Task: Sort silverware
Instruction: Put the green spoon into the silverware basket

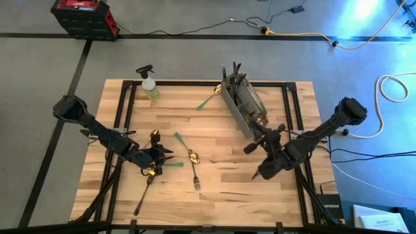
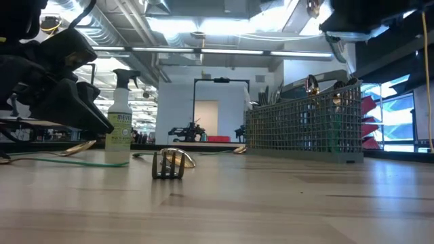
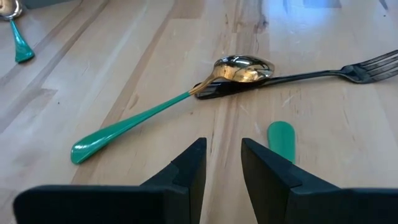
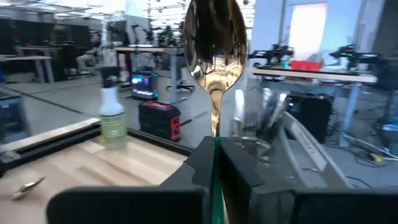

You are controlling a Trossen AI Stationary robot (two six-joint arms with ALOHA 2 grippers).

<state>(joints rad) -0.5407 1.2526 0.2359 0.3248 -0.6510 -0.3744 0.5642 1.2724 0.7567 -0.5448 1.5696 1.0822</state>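
**A robotics lab in an open industrial hall**

The wooden table (image 1: pixel 214 188) stands on a grey concrete floor (image 1: pixel 195 58) marked with black tape lines, with a yellow cable (image 1: pixel 305 36) and white cable (image 1: pixel 390 88) trailing across it and a red and black tool case (image 1: pixel 84 16) at one side. Across the room are exposed ceiling ducts (image 2: pixel 129 30), strip lights (image 2: pixel 224 49), and benches (image 4: pixel 311 74) carrying more robot arms and gear. A person (image 4: pixel 93 50) sits at a far desk.

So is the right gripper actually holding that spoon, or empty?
Holding. The right gripper is shut on a spoon's green handle, with its gold bowl upright above the fingers.
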